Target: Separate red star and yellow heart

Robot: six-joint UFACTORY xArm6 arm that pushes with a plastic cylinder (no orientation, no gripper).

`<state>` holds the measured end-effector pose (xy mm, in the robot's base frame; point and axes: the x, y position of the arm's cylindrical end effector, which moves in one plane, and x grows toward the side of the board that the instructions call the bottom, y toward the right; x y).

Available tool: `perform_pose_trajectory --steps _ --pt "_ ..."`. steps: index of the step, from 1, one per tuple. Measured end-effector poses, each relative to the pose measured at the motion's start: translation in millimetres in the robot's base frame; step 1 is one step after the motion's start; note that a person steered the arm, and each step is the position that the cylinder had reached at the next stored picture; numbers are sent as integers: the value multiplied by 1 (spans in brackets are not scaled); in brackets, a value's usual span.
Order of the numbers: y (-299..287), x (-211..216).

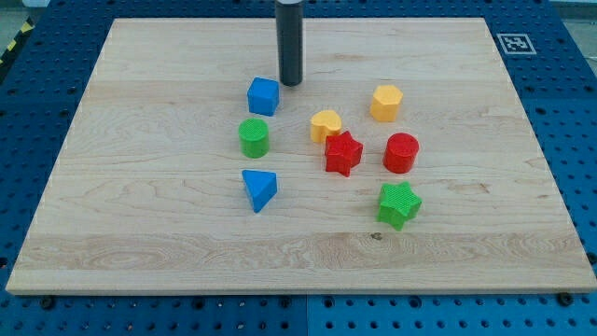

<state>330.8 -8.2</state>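
The red star (342, 153) sits just right of the desk (140, 233) centre with the yellow heart (326, 124) against it at its 11 o'clock, touching or nearly so, as far as I can tell. To part them cleanly I'd bring my tip (290, 82) round to the heart's 8 o'clock side and push it toward 2, steering clear of the blue cube (263, 95). My rod stands upright, its tip down just at the cube's 1 o'clock, well apart from the pair; there are no jaws here to open or close.
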Motion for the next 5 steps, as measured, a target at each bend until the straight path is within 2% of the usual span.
perform_pose_trajectory --steps 2,5 --pt "18 0" --pt "22 39"
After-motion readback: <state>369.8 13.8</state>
